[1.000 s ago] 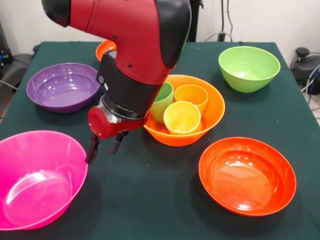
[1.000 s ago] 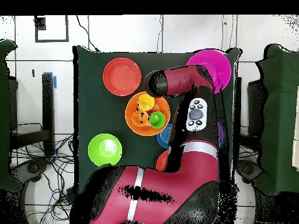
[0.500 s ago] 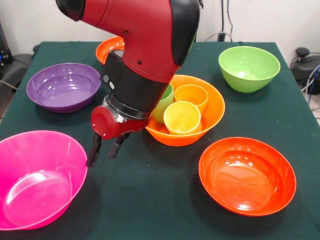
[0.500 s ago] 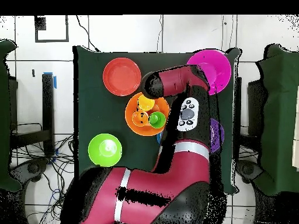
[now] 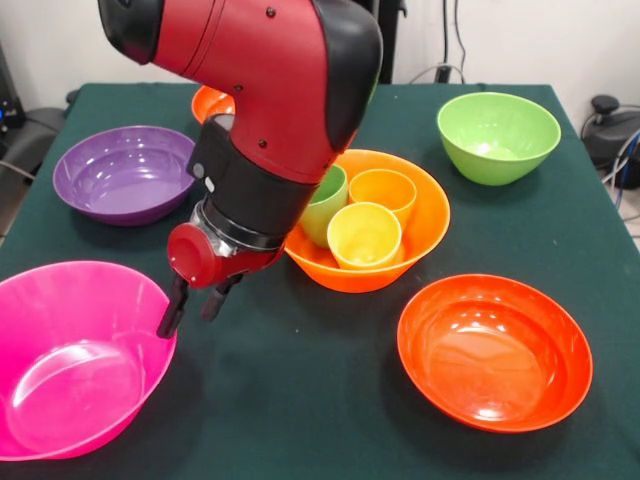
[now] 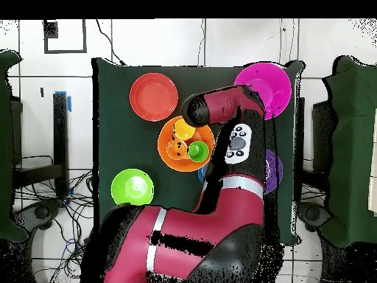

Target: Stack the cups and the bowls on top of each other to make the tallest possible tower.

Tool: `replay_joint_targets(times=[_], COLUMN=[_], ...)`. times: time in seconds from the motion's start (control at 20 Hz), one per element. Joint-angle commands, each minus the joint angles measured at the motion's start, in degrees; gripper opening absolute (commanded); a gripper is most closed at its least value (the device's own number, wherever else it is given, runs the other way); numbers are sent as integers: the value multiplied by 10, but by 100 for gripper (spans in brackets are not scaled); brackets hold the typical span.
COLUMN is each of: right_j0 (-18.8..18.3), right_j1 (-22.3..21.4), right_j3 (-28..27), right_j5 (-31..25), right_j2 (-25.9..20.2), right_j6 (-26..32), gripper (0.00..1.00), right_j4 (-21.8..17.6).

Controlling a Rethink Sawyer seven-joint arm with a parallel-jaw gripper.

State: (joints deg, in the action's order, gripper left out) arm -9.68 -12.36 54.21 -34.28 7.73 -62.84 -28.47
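Note:
My gripper (image 5: 190, 311) hangs open and empty just above the cloth, one finger right at the rim of the large pink bowl (image 5: 70, 360). To its right, the light orange bowl (image 5: 430, 215) holds the green cup (image 5: 326, 203), the orange cup (image 5: 383, 189) and the yellow cup (image 5: 363, 234) side by side. The overhead view shows the same bowl (image 6: 165, 140) with the yellow cup (image 6: 183, 130), orange cup (image 6: 175, 149) and green cup (image 6: 197, 152); there the arm hides the gripper.
A purple bowl (image 5: 125, 170) sits at the far left, a lime green bowl (image 5: 497, 135) at the far right and a red-orange bowl (image 5: 495, 350) at the near right. Behind the arm shows part of another red-orange bowl (image 5: 208, 100).
The gripper has shifted left toward the pink bowl's rim and dropped slightly, still open. Bowls and cups have not moved.

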Motion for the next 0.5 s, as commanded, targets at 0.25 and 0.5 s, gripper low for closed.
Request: replay_joint_targets(times=[0.25,0.5], right_j0=[-4,-4], right_j1=[34,43], right_j3=[-22,-36], right_j5=[5,-7], right_j2=[-24,-19], right_j6=[-69,-66], gripper=[100,100], right_j4=[1,4])
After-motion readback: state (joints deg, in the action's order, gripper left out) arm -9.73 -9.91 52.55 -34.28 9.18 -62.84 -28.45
